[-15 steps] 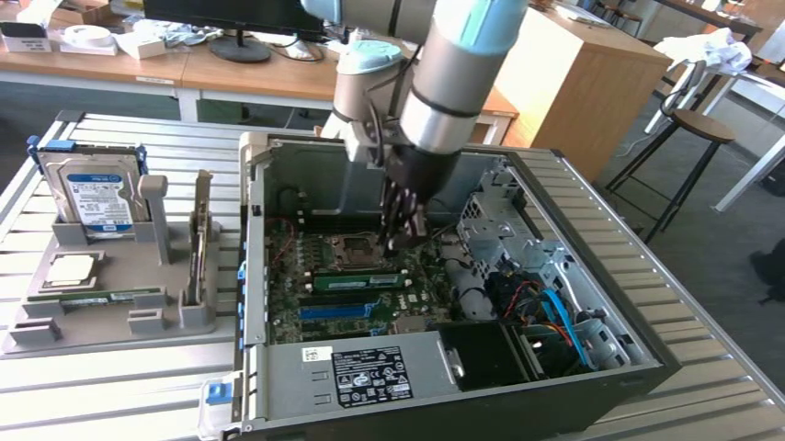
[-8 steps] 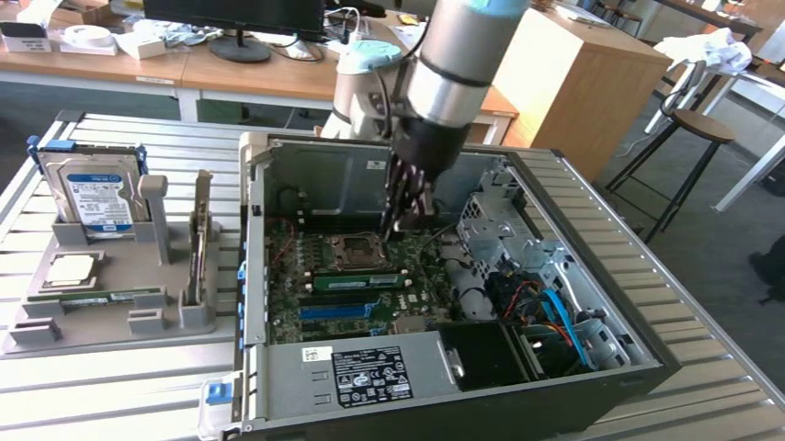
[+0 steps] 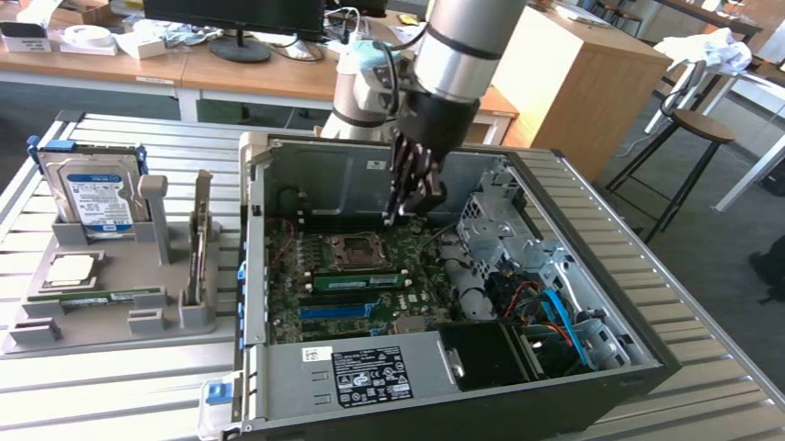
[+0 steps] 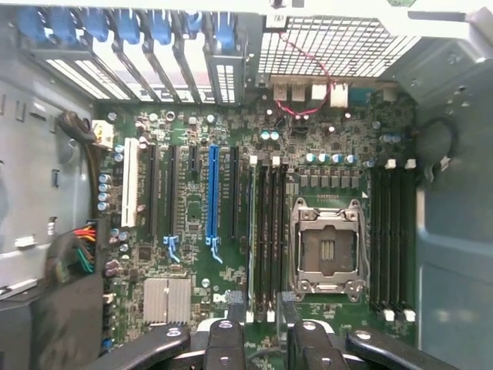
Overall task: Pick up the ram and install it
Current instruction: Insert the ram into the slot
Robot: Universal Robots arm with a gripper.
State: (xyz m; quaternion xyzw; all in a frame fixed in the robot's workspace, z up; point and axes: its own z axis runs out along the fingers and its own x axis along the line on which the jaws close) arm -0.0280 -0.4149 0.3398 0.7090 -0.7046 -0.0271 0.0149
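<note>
Currently, the gripper (image 3: 405, 216) hangs over the motherboard (image 3: 285, 317) with jaws apart and nothing between them, seemingly lined up with the memory slots. One ram stick (image 3: 356, 279) appears seated there, at the gripper's six o'clock. A second ram stick (image 3: 98, 296) rests in the grey holder (image 3: 110, 335), at nine o'clock of the case (image 3: 331, 175).

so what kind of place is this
Probably a robotics lab or workshop: an open computer case on a slatted metal bench, the gripper hanging inside it, and desks with a monitor and a stool behind.
</note>
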